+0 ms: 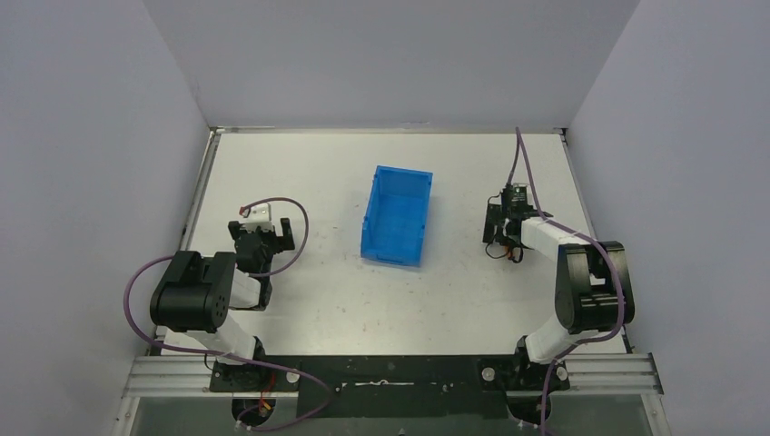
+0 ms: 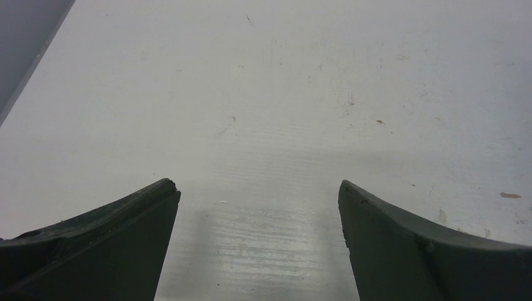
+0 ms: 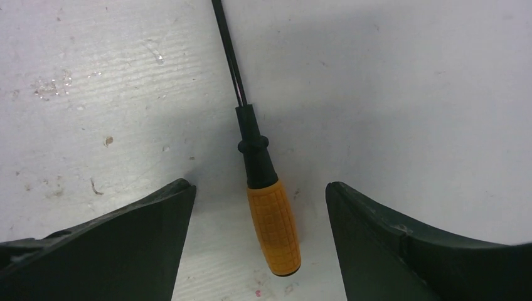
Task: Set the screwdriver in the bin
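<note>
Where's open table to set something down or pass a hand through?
Free: white table in front of the bright blue rectangular plastic bin; the strip between bin and grey back wall; the gap between bin and left arm's fingers. Crowded: right side, where right arm's open fingers straddle the small orange-handled black-shaft screwdriver.

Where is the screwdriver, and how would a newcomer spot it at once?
Start at the blue bin mid-table and look right, to the open right hand. The screwdriver lies flat on the white table between its fingers, untouched: thin black shaft, short orange handle, far smaller than the bin.
</note>
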Controlling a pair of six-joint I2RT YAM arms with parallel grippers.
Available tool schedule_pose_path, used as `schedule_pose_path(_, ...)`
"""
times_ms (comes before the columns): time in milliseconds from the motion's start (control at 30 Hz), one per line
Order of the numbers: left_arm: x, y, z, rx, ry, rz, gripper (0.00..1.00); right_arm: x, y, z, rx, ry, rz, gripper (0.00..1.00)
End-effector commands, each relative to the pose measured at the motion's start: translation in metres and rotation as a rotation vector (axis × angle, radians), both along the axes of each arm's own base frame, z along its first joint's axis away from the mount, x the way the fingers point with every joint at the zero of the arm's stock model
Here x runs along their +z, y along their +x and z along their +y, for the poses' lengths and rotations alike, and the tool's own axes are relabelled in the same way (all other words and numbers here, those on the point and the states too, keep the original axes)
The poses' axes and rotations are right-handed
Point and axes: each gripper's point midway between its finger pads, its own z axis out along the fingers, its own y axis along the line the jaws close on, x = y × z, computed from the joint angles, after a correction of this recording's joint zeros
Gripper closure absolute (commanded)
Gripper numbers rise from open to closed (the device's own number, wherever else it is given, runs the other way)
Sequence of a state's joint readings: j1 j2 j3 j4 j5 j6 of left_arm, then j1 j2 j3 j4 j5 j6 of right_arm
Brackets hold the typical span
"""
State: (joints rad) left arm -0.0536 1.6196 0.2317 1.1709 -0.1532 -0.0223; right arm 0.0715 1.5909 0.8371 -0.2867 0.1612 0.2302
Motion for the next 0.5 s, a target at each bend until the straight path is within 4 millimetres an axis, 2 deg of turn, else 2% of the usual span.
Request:
schedule_pose_path(0,0.02,0.011,-0.002,-0.002,-0.011,-0.07,0.03,0.002,0.003,-0.006,-0.011,-0.032,-0.021,0.3)
schedule_pose_path(100,0.019,0.01,-0.002,-0.001,-0.011,-0.069,0.03,0.001,0.003,-0.005,-0.006,-0.028,-0.022,0.58)
schedule_pose_path(200,0.02,0.011,-0.002,-0.002,-0.011,-0.07,0.03,0.008,0.007,-0.003,-0.003,-0.017,-0.035,0.94)
schedule_pose_path(233,0.02,0.011,-0.002,-0.002,-0.01,-0.07,0.03,0.014,0.009,-0.003,-0.005,-0.016,-0.049,1.0)
schedule_pose_path(333,0.02,0.011,-0.002,-0.001,-0.011,-0.07,0.03,0.039,0.017,0.004,0.002,0.009,-0.1,1.0)
schedule_pose_path(467,0.02,0.011,-0.002,0.0,-0.009,-0.07,0.03,0.098,0.027,0.02,0.012,0.034,-0.223,1.0)
